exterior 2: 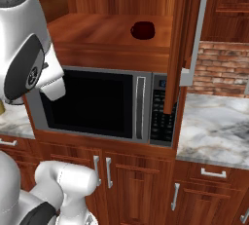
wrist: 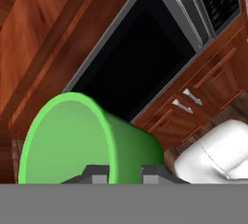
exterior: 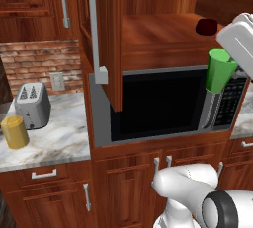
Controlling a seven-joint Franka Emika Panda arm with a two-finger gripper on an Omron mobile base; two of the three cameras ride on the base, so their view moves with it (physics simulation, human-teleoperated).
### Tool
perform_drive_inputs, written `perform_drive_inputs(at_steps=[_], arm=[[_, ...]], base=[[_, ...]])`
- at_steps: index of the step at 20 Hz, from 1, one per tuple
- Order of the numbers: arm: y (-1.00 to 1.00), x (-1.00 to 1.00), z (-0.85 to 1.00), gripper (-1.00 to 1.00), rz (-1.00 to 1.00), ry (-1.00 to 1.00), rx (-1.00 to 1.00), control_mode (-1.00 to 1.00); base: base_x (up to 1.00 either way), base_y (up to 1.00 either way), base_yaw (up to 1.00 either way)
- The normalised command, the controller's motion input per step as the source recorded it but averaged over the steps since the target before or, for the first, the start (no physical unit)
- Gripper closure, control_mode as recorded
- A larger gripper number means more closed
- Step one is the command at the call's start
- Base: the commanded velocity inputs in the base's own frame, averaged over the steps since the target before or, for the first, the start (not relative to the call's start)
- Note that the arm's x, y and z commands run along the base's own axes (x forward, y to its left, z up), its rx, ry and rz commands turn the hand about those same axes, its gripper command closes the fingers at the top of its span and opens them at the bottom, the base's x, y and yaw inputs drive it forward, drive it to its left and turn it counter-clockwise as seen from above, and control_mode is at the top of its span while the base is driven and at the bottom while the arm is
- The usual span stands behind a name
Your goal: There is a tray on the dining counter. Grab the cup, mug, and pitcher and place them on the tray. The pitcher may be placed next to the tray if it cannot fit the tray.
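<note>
a: how far along is it?
b: the gripper (wrist: pixel 116 172) holds the green cup (exterior: pixel 219 71) by its rim, in the air before the microwave (exterior: pixel 163 104). the maroon mug (exterior 2: pixel 142 30) sits in the open cabinet above, the pitcher (exterior: pixel 14 132) beside the toaster (exterior: pixel 32 104).
a: so nothing placed?
b: seemingly not; all three remain. the open cabinet door (exterior: pixel 108 39) hangs near the way out.

1. You had one green cup (exterior: pixel 219 71) in view, at about 2 o'clock in the left base view.
2. You had one maroon mug (exterior 2: pixel 142 30), on the open shelf at 12 o'clock in the right base view.
3. One yellow pitcher (exterior: pixel 15 132) stood at 8 o'clock.
4. One grey toaster (exterior: pixel 32 104) stood just beside it.
5. There was one microwave (exterior: pixel 158 104).
</note>
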Motion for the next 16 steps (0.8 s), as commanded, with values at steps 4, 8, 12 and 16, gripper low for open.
perform_drive_inputs(at_steps=[4, 8, 12, 16], arm=[[0.00, -0.25, -0.05, 1.00, -0.01, 0.02, -0.01, -1.00], [0.00, -0.08, -0.07, 1.00, -0.02, 0.05, 0.00, -1.00], [0.00, 0.00, -0.09, 1.00, -0.02, 0.06, 0.00, -1.00], [0.00, -0.01, -0.23, 1.00, -0.01, 0.09, 0.00, -1.00]], base=[[0.00, 0.00, 0.00], [0.00, 0.00, 0.00], [0.00, 0.00, 0.00], [0.00, 0.00, 0.00]])
